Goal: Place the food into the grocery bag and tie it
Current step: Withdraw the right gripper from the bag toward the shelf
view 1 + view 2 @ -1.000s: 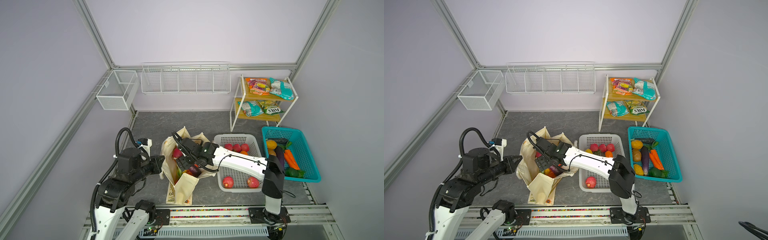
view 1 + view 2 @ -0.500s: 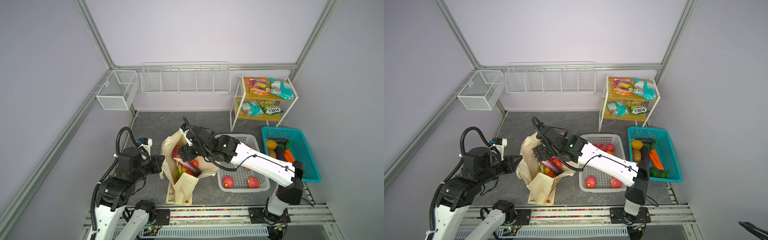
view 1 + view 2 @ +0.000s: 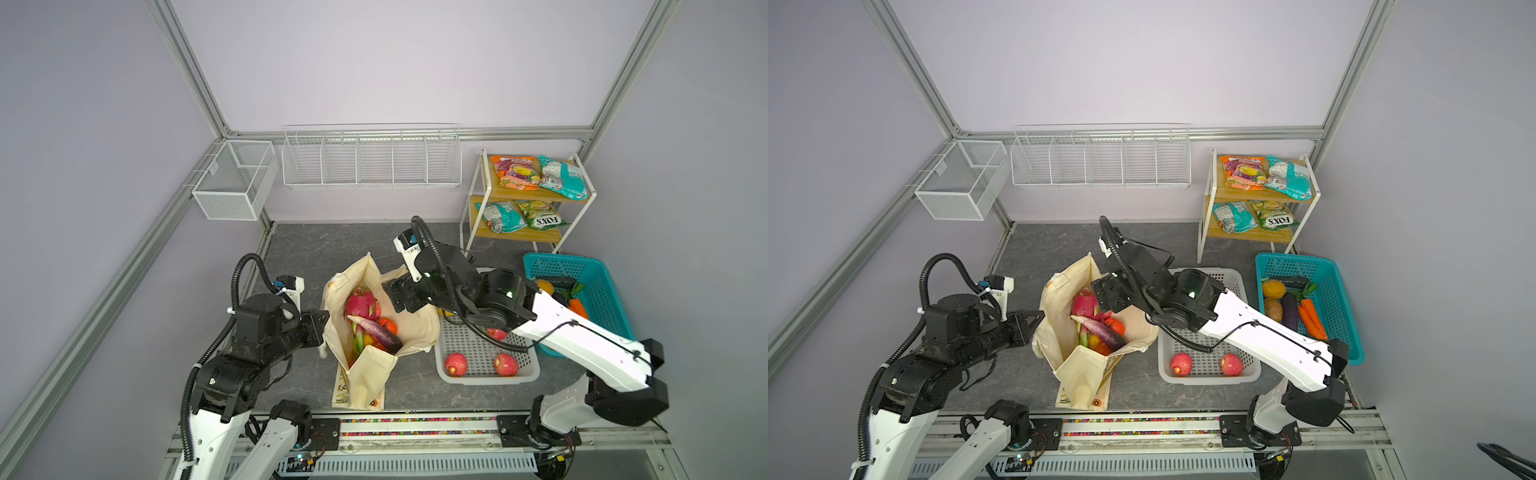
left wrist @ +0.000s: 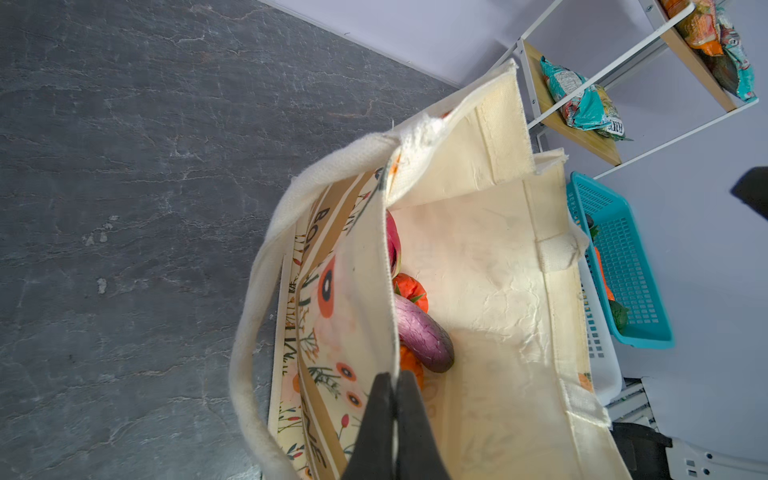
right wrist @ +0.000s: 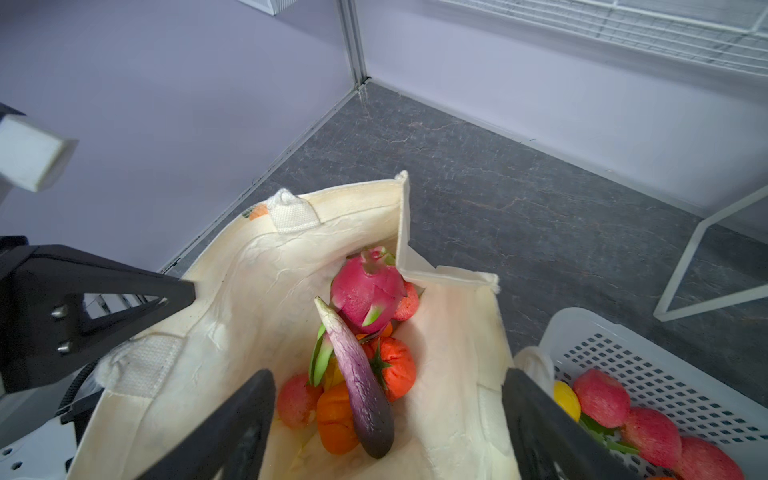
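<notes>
- Two grippers attend the grocery bag, which stands open-mouthed on the dark tabletop between the arms in both top views.
- Left gripper: the jaws are clenched on the rim of the bag's printed side wall. That wall stands upright, and a cream strap handle loops outside it.
- Right gripper: the jaws are spread wide with nothing between them. It is poised above the bag's mouth, on the side toward the white basket.
- Bag contents: a pink dragon fruit sits toward the far end. A purple eggplant lies slantwise across orange and red fruit beneath it.
- White basket: it stands just beside the bag. Two red apples lie at its near end, and the right arm hides much of the rest.
- Teal basket: it stands beside the white basket, on the side away from the bag. It holds carrots among other produce.
- Shelf: it has two tiers and stands at the back right. It carries four snack packets, two on each tier.
</notes>
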`<state>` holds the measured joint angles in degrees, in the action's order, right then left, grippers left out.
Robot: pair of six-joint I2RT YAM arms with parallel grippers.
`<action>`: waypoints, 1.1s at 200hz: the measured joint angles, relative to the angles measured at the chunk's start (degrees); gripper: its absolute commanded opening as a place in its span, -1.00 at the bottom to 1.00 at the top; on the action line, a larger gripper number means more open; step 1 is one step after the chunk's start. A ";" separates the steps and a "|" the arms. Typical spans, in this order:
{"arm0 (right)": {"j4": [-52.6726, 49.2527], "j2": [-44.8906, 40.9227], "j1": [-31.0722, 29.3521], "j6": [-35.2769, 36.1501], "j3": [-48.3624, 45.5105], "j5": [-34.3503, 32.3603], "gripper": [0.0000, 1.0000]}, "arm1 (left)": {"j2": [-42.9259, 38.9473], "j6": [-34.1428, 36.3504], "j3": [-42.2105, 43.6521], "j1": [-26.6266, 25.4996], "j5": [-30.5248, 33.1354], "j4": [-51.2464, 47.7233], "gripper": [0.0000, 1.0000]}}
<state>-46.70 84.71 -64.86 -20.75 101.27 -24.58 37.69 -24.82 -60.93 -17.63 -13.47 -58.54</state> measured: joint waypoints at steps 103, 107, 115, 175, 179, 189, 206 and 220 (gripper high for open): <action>-5.68 -20.02 16.57 -0.39 -15.45 -1.07 0.76 | -0.55 0.00 0.00 0.00 0.17 -0.04 -1.00; -5.84 -20.52 17.49 -0.39 -15.45 -0.94 0.76 | -0.59 0.00 0.00 0.00 0.17 -0.04 -1.00; -5.97 -21.33 19.30 -0.33 -15.45 -0.87 0.76 | -0.70 0.00 0.00 0.00 0.17 -0.07 -1.00; -7.06 -18.97 34.29 1.05 -9.11 2.47 0.80 | -0.68 0.26 -0.04 0.00 0.20 -0.02 -1.00; -7.02 -18.58 35.36 1.09 -8.37 2.95 0.80 | -0.66 0.35 -0.04 0.00 0.20 -0.02 -1.00; -6.95 -17.70 37.99 1.07 -6.69 3.45 0.82 | -0.50 0.61 -0.04 0.00 0.20 0.04 -1.00; -6.51 -16.44 42.91 0.92 -4.15 4.94 0.85 | -0.07 1.22 -0.17 0.00 0.22 0.28 -1.00; -5.75 -15.67 47.52 0.02 -2.69 6.38 0.88 | 0.50 1.60 -0.33 0.00 0.17 0.68 -1.00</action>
<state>-52.45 69.04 -17.34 -20.73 98.59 -18.20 38.20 -23.22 -61.25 -17.63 -13.30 -57.87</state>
